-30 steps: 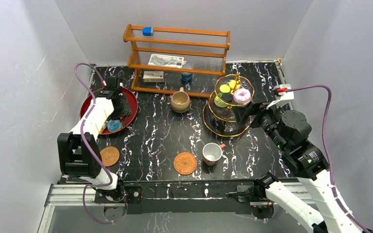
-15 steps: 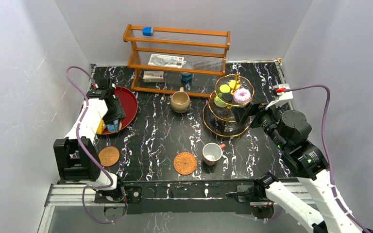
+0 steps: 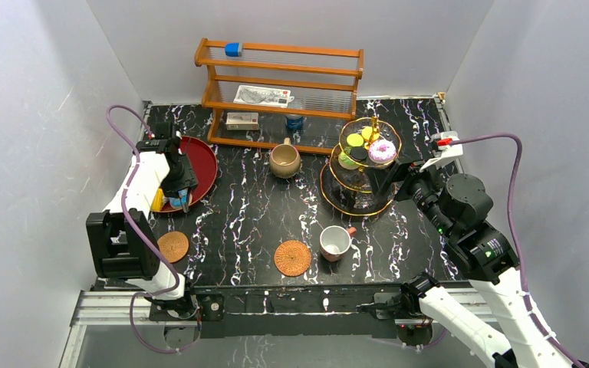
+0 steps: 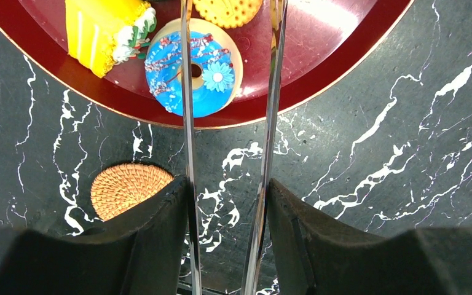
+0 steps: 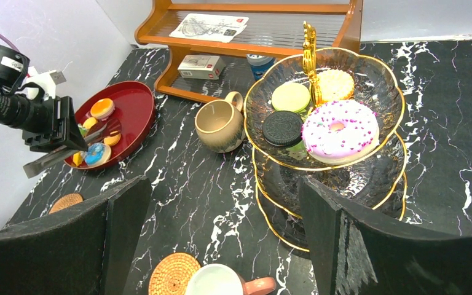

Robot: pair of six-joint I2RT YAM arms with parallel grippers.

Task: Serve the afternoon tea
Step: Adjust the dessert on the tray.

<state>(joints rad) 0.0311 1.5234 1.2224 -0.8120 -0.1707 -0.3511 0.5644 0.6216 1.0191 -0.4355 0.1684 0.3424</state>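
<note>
My left end effector (image 4: 227, 190) is about half closed on a pair of metal tongs (image 4: 274, 92). Their blades stand apart over the blue doughnut (image 4: 218, 86), which lies just ahead, at the rim of the red tray (image 4: 319, 67) nearest to it. One blade crosses the doughnut's middle, so I fear a squeeze would pinch it off centre and tip it over the rim onto the surface, or push the yellow cake slice (image 4: 101, 31) just beside it. The right end effector (image 5: 218, 190) is wide open and empty. The tiered stand (image 5: 369, 178) is close ahead of it and the tan mug (image 5: 218, 126) is further to its left. The surface between tray and stand is mostly bare, but I judge that the mug sits near that path.
</note>
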